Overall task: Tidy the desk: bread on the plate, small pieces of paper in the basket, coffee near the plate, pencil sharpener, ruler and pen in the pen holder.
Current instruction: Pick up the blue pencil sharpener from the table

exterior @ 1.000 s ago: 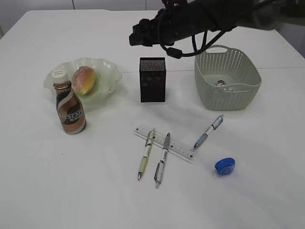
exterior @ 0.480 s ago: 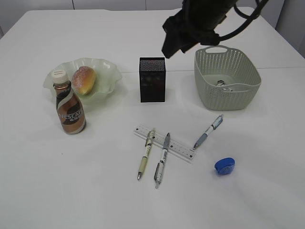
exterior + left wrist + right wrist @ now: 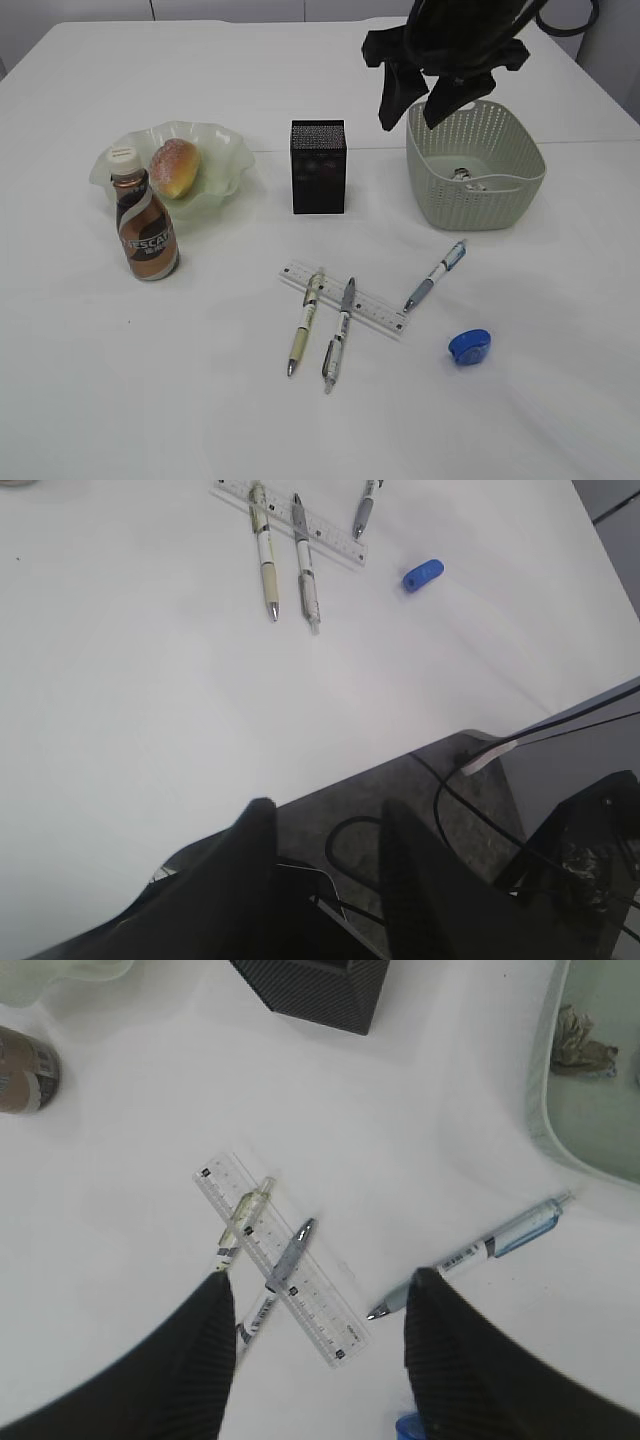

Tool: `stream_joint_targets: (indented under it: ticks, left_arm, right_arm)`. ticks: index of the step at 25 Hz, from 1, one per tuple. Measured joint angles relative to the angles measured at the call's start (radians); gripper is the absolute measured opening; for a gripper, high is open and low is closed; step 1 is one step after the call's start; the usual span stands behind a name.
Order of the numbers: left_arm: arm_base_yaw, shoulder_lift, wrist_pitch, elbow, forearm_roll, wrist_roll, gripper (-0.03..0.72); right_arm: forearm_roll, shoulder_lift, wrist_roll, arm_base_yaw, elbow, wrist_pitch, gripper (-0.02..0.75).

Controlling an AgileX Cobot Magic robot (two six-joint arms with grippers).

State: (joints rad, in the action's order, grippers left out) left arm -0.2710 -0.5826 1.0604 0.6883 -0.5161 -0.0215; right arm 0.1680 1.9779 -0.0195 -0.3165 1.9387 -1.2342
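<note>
arm: black, matte | right gripper (image 3: 412,108): two dark tapered fingers | cables: black, looped, upper right of frame

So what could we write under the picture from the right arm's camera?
Open fingers hang above two pens lying across a ruler, with a third pen beside the basket.

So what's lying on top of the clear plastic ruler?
Two pens cross the clear plastic ruler: a yellow-green pen and a grey pen. Ruler markings directly beneath them are covered. The blue-and-white pen lies beside its end; contact unclear.
</note>
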Motion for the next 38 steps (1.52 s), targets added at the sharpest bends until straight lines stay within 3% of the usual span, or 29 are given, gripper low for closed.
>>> stream_joint_targets:
  ticks: [6,21,29,38]
  left_arm:
    - [0.000,0.000,0.026,0.000,0.000,0.002,0.254]
    - [0.000,0.000,0.030,0.000,0.000,0.002,0.253]
    - [0.000,0.000,0.030,0.000,0.000,0.002,0.254]
    - [0.000,0.000,0.030,0.000,0.000,0.004,0.254]
  right_arm:
    - [-0.001,-0.047,-0.088,0.000,-0.077,-0.002,0.428]
    - [-0.030,-0.251,-0.155,0.000,-0.618,0.002,0.428]
    - [-0.075,-0.251,-0.165,0.000,-0.650,0.009,0.428]
    - [-0.082,-0.251,-0.636,-0.004,-0.650,0.063,0.428]
